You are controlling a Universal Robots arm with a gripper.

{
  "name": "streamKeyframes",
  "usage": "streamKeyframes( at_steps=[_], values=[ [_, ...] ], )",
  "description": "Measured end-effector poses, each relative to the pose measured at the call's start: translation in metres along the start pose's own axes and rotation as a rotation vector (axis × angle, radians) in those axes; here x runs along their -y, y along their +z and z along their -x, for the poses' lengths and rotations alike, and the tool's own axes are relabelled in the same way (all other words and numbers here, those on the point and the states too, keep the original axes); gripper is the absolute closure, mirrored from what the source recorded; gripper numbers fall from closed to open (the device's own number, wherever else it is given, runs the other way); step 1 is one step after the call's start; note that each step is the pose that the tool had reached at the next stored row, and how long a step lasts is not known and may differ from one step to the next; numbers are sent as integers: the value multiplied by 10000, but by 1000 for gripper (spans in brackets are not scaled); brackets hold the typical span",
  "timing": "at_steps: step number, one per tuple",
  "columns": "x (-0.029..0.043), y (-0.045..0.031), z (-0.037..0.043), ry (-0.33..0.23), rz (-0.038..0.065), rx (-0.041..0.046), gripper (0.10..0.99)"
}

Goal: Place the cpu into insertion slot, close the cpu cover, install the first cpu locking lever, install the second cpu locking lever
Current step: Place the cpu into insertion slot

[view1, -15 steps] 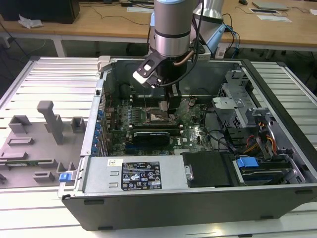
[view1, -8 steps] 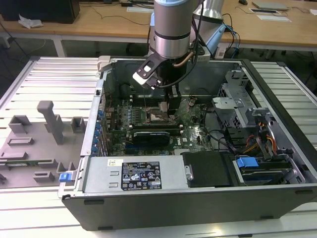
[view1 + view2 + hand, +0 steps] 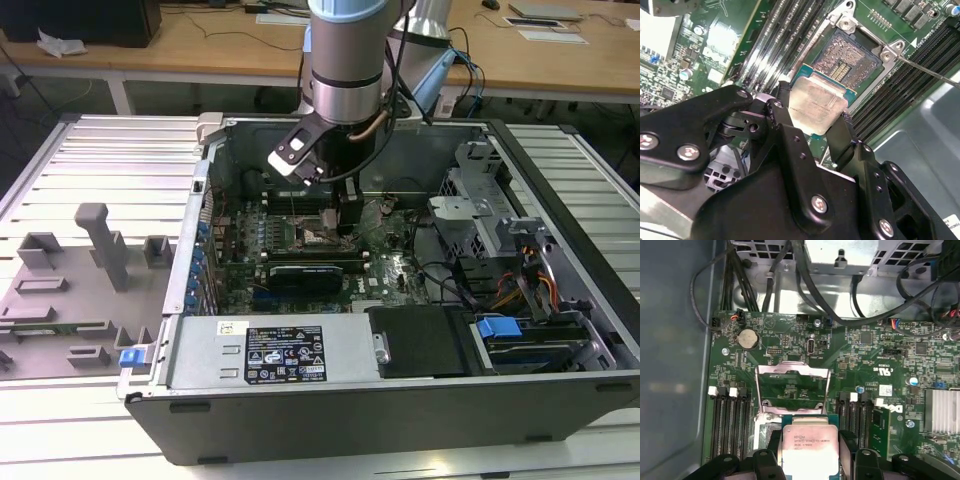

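Note:
The cpu [image 3: 815, 106], a small square chip with a pale metal top, is clamped by its edges between my gripper's [image 3: 812, 119] two black fingers. It hangs just above the open insertion slot [image 3: 852, 57] and partly overlaps the slot's near edge. In the first wrist view the cpu [image 3: 807, 450] sits between the fingers of the gripper [image 3: 809, 454], and the cpu cover [image 3: 792, 371], a thin silvery frame, stands swung open beyond it. A thin locking lever [image 3: 927, 73] sticks out past the slot's corner. In the exterior view the gripper [image 3: 345, 215] reaches down to the motherboard [image 3: 300, 262].
Memory slots [image 3: 730, 425] flank the socket on both sides. A heat sink [image 3: 942, 410], a coin battery [image 3: 746, 339] and cable bundles [image 3: 765, 280] lie nearby. The case walls [image 3: 205, 200], power supply [image 3: 270, 350] and drive cage [image 3: 490, 215] hem in the arm. A grey fixture tray [image 3: 70, 290] lies outside.

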State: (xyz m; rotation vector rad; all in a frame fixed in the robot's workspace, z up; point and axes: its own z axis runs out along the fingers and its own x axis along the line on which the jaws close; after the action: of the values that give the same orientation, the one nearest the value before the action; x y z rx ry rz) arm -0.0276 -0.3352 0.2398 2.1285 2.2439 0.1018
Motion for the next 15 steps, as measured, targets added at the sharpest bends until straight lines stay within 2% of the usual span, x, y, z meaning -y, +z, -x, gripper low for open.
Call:
streamKeyframes(
  at_steps=[4,7,11,15],
  values=[
    [21,39,-44,6,2,3,545],
    [73,90,-85,11,0,13,545],
    [149,142,-109,18,0,16,545],
    [194,180,-118,32,0,18,545]
  ],
)
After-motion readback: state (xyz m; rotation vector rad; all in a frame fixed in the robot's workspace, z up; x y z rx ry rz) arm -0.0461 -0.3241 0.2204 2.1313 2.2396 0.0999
